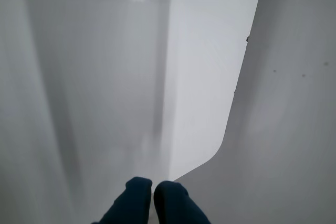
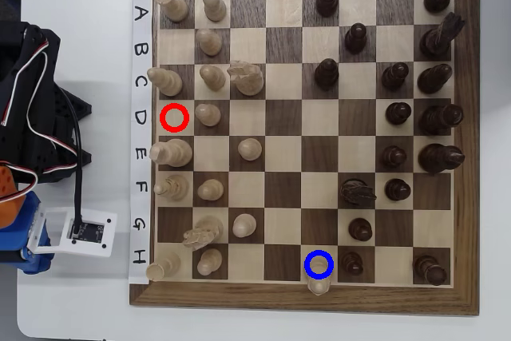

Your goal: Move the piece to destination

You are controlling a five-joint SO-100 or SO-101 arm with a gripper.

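Currently, status by item:
Piece (image 2: 318, 285): at the blue ring (image 2: 318, 264), base inside it.
End effector (image 1: 153, 195): tips nearly closed, empty, over bare white worktop (image 1: 283, 145), off the board (image 2: 303, 299).
Progress: apparently done; arm parked.

You see a chessboard (image 2: 303, 297) of smooth, satin-finished wood, its edges labelled on white paper strips (image 2: 140, 133). The piece (image 2: 320, 285) is pale wood. In the wrist view, matt dark-blue fingertips (image 1: 137, 195) meet above a glossy white tabletop (image 1: 205, 77).
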